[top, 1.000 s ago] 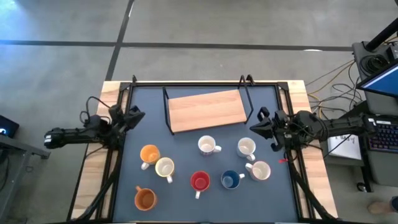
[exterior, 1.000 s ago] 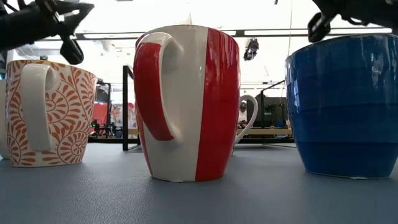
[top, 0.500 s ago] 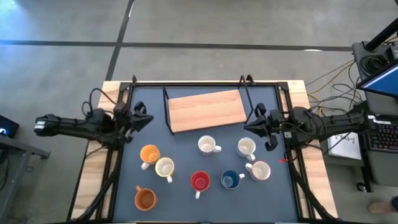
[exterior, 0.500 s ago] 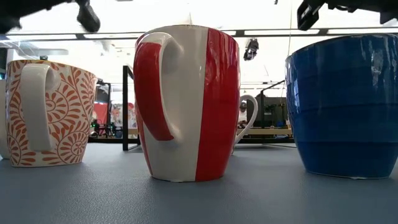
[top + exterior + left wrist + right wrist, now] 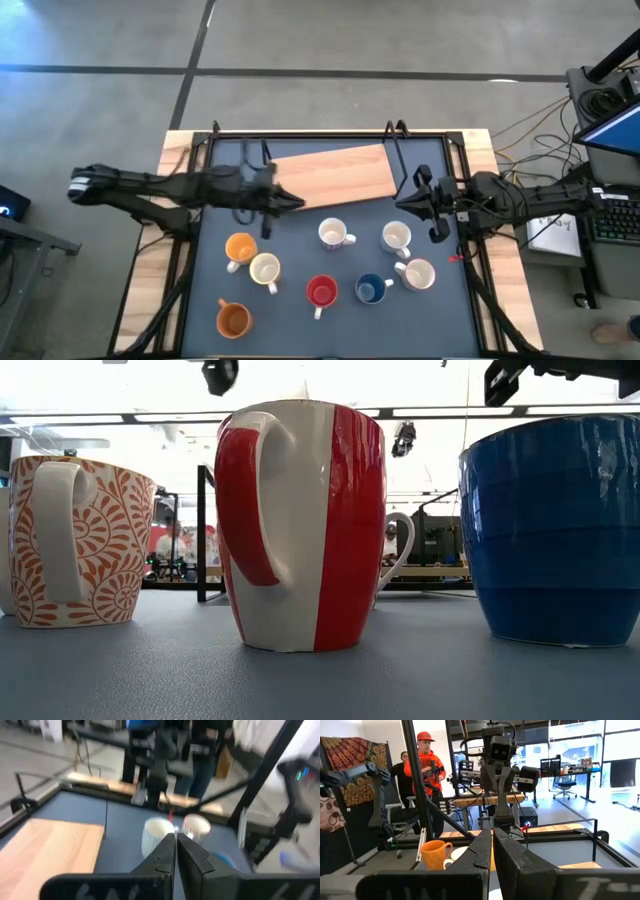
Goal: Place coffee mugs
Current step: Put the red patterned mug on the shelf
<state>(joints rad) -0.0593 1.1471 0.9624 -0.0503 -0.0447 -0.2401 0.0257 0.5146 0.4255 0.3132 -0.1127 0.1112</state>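
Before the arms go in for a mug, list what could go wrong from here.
1. The mugs stand crowded together, so reaching for one could knock its neighbour.
2. The left claw is shut above the edge of the wooden board; dropping there could strike it.
3. The right claw, shut too, sits beside a white mug and could clip it.

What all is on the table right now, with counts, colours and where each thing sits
White mugs: four, white or cream, three toward the right side, one left of centre.
Orange mugs: two, one left of centre, one at the near left.
Red mug: one, near middle.
Blue mug: one, right of the red mug.
Wooden board: one, light wood, far middle, on a black wire stand.
Left gripper: shut, empty, over the board's near left corner.
Right gripper: shut, empty, by the board's right end.
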